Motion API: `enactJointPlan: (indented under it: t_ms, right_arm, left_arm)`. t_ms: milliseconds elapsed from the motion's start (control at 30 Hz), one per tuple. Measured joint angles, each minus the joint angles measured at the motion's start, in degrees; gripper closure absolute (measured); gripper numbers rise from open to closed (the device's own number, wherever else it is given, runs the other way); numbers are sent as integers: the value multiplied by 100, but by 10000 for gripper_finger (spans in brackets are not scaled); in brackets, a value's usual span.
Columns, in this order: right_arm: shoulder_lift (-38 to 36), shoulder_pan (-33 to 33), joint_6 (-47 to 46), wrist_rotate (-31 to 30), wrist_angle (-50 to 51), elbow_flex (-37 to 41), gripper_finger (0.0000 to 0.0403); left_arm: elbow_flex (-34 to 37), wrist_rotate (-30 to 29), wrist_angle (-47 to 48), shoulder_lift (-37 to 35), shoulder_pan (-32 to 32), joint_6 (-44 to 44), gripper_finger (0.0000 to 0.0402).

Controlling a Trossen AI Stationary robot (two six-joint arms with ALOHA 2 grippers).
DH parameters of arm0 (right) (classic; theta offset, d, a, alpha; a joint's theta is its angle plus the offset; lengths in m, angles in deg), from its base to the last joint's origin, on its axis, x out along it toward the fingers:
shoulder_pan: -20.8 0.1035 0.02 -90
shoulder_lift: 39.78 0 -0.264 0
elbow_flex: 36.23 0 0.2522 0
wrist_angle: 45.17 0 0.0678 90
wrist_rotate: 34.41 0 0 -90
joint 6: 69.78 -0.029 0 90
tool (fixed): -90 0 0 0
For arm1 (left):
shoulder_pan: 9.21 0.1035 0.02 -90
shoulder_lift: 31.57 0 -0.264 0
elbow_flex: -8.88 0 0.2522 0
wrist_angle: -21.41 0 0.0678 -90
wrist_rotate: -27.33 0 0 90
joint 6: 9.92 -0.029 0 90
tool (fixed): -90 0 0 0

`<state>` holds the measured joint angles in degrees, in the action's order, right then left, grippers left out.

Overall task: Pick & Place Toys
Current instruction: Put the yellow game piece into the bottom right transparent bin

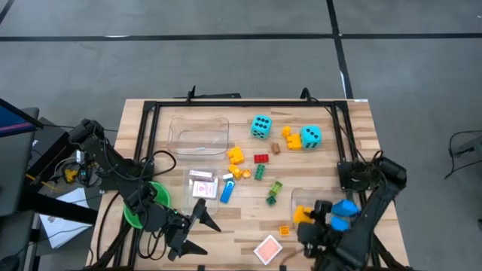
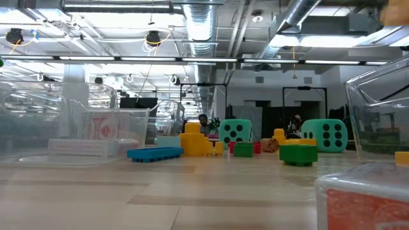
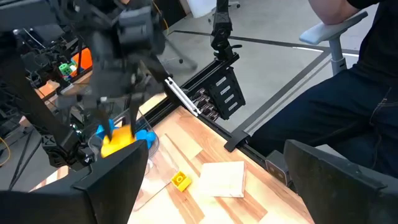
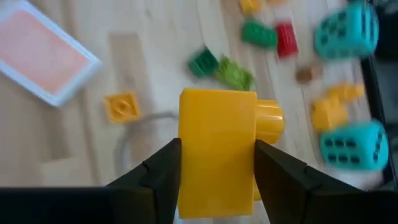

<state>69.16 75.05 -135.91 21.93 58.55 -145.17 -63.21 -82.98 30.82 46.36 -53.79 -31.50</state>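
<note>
The left claw waits spread wide and empty near the table's front edge, by the green cup. The right claw grips a yellow brick — carry step — above the clear bin; next, I'd judge, release it inside.

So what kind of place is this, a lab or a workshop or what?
Most likely a robotics lab in an open industrial-style room: exposed ceiling ducts overhead, a wooden table with a black frame carrying robot arms, and a cyan foam die among scattered test objects.
</note>
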Motion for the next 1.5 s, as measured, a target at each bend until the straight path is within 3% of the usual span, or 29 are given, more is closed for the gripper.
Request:
enactJointPlan:
  t_ms: [200, 500, 1167, 1500]
  right_arm:
    - [-654, -301, -542, 256, -8, 1110, 240]
    - [-1439, -135, -610, 304, -1243, 2165, 228]
    - [-1404, -266, -240, 233, -1303, 2204, 229]
    - [-1404, -266, -225, 56, -1242, 2204, 206]
  left_arm:
    - [0, 0, 0, 0, 0, -2, 32]
    - [0, 0, 2, 0, 2, -2, 32]
    - [0, 0, 2, 0, 2, -24, 32]
    - [0, 0, 2, 0, 2, -24, 32]
